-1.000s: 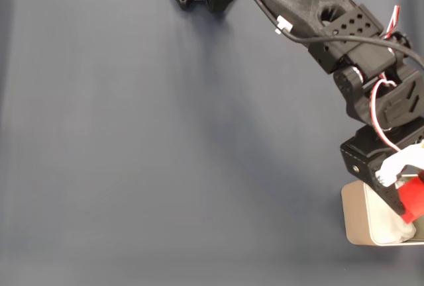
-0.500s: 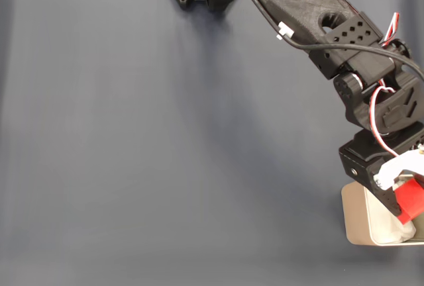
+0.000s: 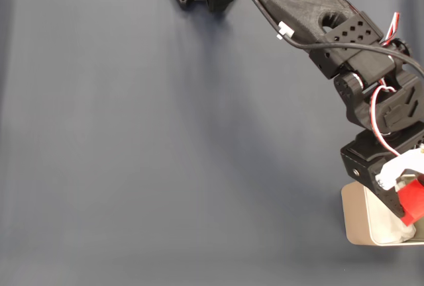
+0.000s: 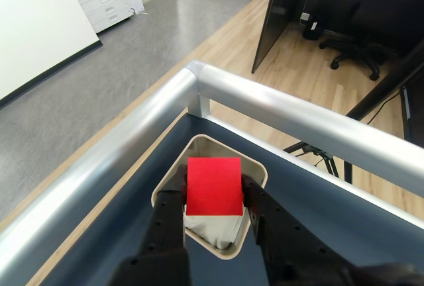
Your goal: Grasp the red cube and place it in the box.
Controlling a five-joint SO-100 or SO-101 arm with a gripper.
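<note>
The red cube (image 4: 213, 186) sits clamped between your gripper's (image 4: 214, 193) two dark fingers (image 4: 173, 196), one on each side face, held up off the table. It hangs directly over the box (image 4: 260, 170): in the wrist view the white padding (image 4: 211, 228) shows just below the cube and the beige rim rings it on all sides, so the drop line looks straight down, no sideways shift needed, I'd judge. In the fixed view the red cube (image 3: 412, 203) and gripper (image 3: 407, 208) are at the right edge, over the box (image 3: 355, 212). The frame cuts off the box's right part there, and you can't read the cube's height above the padding from either view.
</note>
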